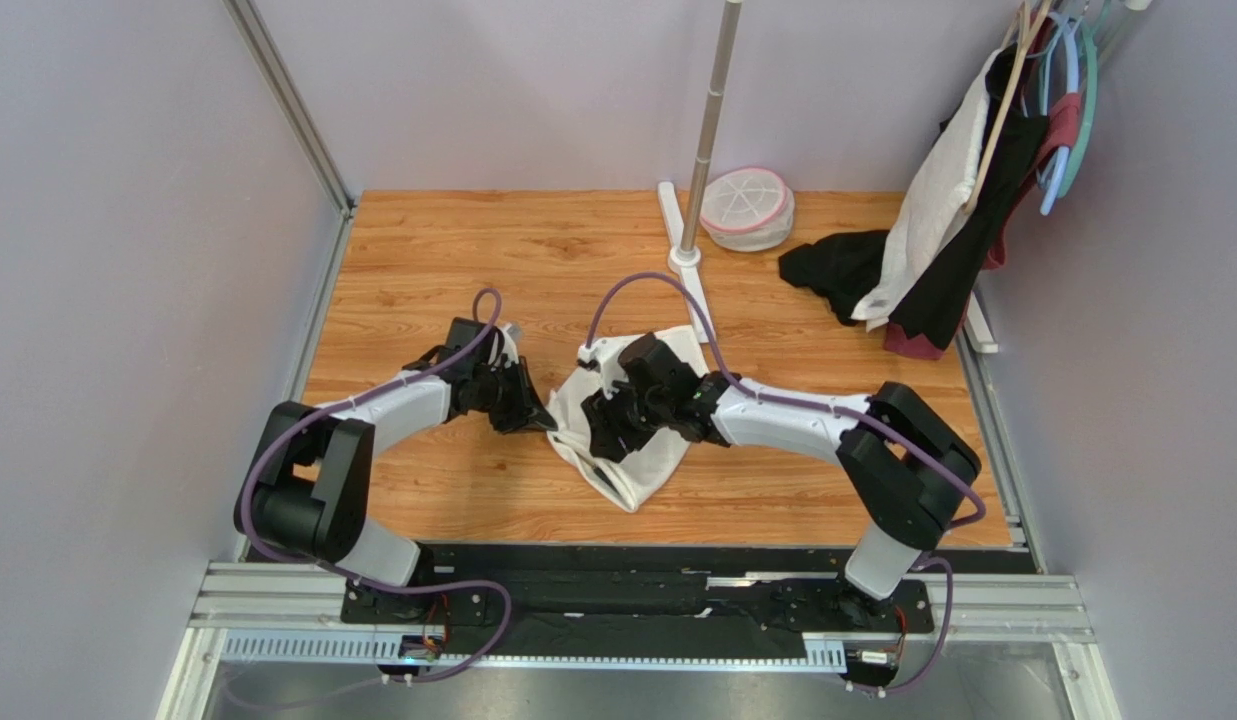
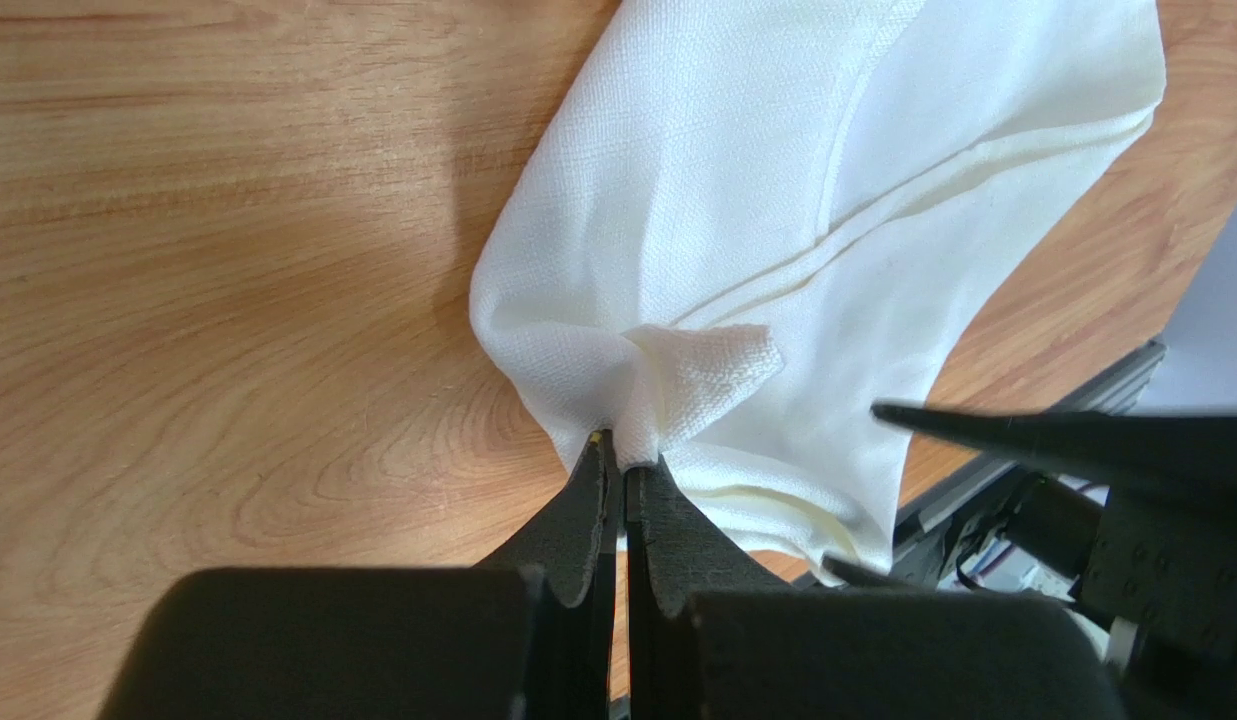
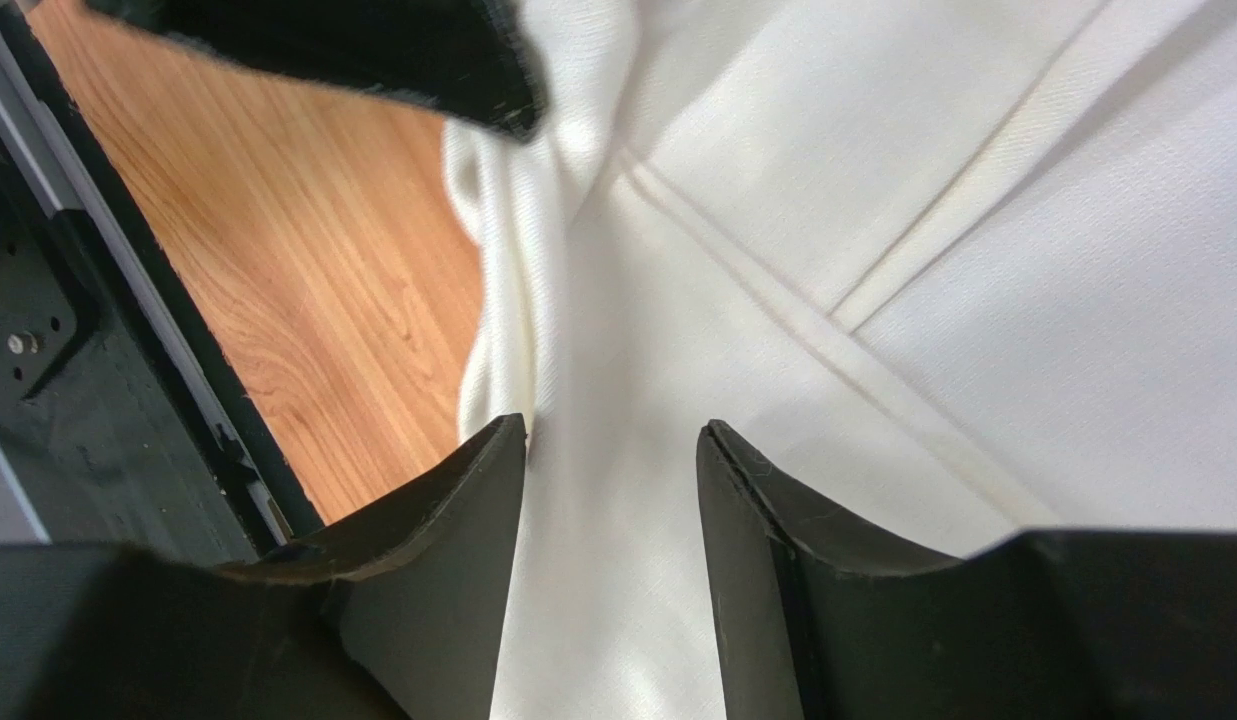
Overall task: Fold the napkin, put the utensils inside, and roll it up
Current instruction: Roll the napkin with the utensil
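The cream-white napkin (image 1: pixel 636 474) lies bunched and partly folded on the wooden table between my two grippers. My left gripper (image 1: pixel 545 422) is at its left edge; in the left wrist view it (image 2: pixel 624 446) is shut on a pinched fold of the napkin (image 2: pixel 820 210). My right gripper (image 1: pixel 608 426) hovers over the middle of the cloth. In the right wrist view it (image 3: pixel 611 437) is open, jaws apart, with the napkin (image 3: pixel 955 225) spread under and between them. No fork is in view.
A metal pole on a white base (image 1: pixel 684 240) and a round white mesh container (image 1: pixel 747 207) stand at the back. A black cloth (image 1: pixel 832 270) and hanging garments (image 1: pixel 962 188) are at the back right. A black rail (image 1: pixel 654 563) runs along the near edge.
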Available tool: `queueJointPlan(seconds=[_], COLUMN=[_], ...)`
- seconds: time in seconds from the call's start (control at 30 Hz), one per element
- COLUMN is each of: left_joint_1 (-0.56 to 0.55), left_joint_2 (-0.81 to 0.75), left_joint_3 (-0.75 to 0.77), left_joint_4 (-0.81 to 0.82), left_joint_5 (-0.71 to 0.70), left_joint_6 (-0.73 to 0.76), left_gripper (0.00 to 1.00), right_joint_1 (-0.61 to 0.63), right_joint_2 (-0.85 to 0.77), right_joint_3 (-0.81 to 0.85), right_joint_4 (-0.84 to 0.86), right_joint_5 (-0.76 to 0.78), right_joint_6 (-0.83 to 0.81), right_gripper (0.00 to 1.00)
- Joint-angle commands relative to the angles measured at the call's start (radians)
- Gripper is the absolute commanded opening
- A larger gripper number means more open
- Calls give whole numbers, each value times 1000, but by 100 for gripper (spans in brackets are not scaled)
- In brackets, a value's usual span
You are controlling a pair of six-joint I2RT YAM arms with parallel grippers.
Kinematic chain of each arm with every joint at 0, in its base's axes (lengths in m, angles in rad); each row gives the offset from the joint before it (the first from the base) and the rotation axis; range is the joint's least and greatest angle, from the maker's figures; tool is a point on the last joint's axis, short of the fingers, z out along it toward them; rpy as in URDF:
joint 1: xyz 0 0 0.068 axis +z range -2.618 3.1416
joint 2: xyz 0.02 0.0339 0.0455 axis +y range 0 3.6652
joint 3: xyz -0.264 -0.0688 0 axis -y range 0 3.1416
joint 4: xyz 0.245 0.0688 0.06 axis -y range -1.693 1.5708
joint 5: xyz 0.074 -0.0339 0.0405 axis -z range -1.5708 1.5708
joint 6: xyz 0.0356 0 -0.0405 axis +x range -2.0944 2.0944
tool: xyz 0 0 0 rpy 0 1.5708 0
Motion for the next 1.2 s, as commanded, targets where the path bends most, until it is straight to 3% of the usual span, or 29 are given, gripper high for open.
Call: queueJointPlan(seconds=[0.0,0.6,0.93,1.17], left_joint_1=[11,14,14,14], left_joint_2=[26,25,25,30], left_joint_3=[41,59,59,58], left_joint_4=[-32,-54,-54,-51], left_joint_5=[29,28,32,37], left_joint_6=[54,73,74,74], left_gripper=[0,0,0,0], right_joint_1=[118,381,477,507], right_joint_2=[-82,-81,-32,30], right_joint_3=[-52,-65,-29,-19], right_joint_4=[-10,-33,-58,-56], right_joint_5=[253,650,769,818], right_joint_6=[-27,-60,-88,-114], right_gripper=[54,54,53,42])
